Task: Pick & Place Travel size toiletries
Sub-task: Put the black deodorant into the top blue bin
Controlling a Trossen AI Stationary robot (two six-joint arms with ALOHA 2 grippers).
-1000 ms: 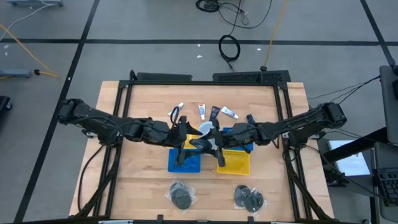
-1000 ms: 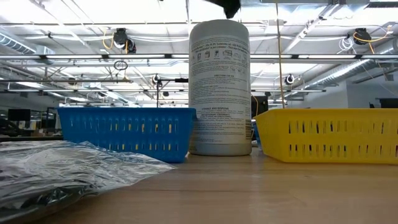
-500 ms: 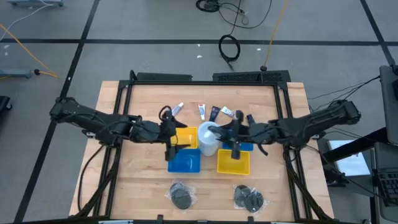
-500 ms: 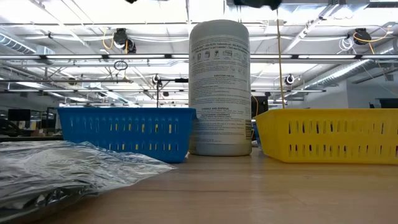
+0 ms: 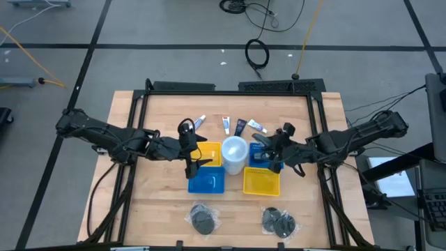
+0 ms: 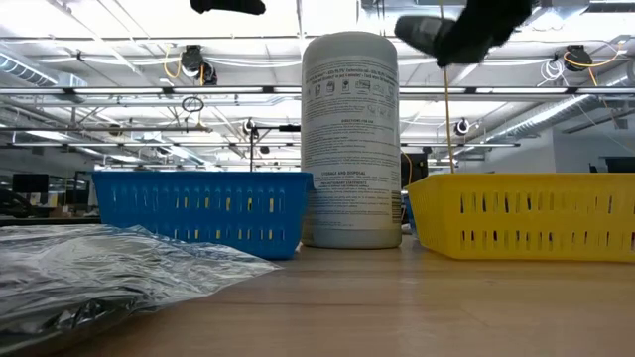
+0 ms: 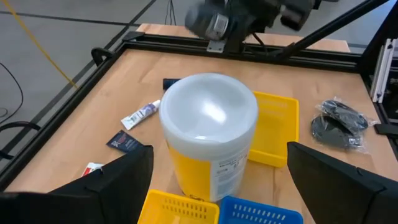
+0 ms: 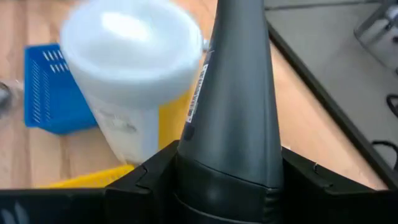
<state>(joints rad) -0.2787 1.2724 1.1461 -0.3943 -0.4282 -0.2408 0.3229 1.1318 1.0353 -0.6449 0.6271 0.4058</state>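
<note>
Right hand (image 8: 227,186) pinches a dark tube (image 8: 233,81): light, slick, tapered, best held at its base. Left hand (image 5: 189,148) hovers spread.

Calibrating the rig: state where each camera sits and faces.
High: above table, looking straight down; left gripper, right gripper flank white tub.
Low: table height, looking level; blue basket, yellow basket, grippers overhead.
Left wrist: on left arm, facing tub; open fingers.
Right wrist: on right arm; fingers grip dark tube.
All share the tub.
</note>
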